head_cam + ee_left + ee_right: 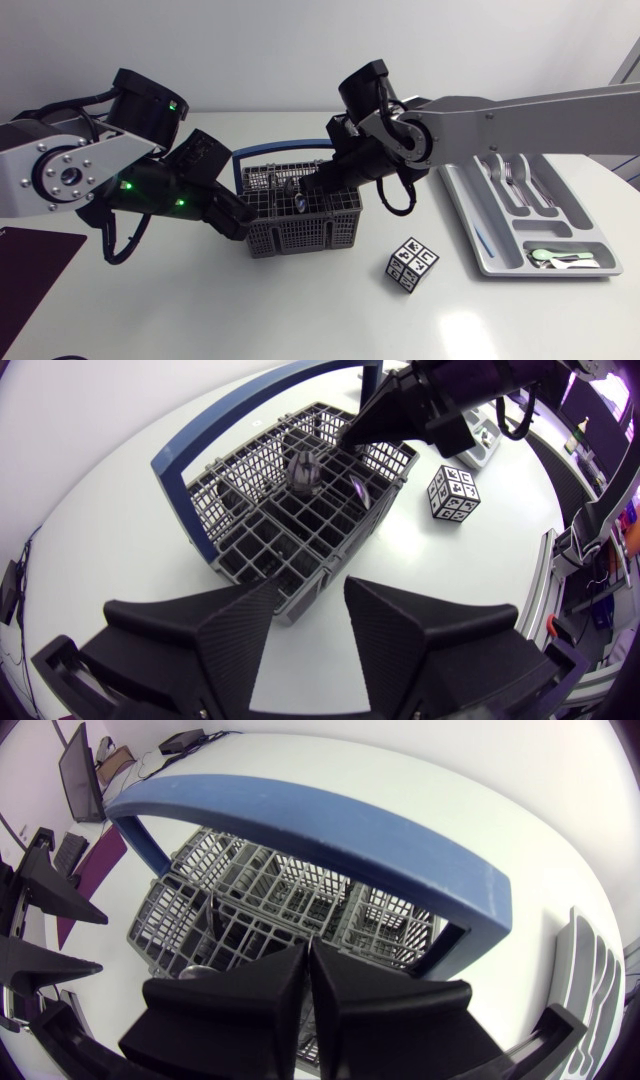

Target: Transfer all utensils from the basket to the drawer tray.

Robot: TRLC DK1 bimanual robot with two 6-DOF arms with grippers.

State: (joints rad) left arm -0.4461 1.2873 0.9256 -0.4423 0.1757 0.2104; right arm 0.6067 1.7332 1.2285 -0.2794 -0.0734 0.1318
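Note:
The grey wire basket point(300, 238) point(215, 550) point(260, 910) with a blue handle point(270, 155) stands mid-table. My left gripper point(238, 218) point(310, 610) hovers open just off its near left corner. A spoon point(300, 203) point(303, 468) stands upright in the basket, and another utensil point(358, 488) leans beside it. My right gripper point(312, 190) point(352, 438) point(308, 980) dips into the basket under the handle, fingers pressed together. Whether anything sits between them is hidden. A spoon bowl point(195, 975) shows just beside it. The grey drawer tray point(480, 240) point(590, 970) lies at the right.
The tray holds forks point(515, 180) and pale green utensils point(555, 257). A black-and-white patterned cube point(411, 263) point(453, 493) sits between basket and tray. A dark purple mat point(30, 270) lies at the front left.

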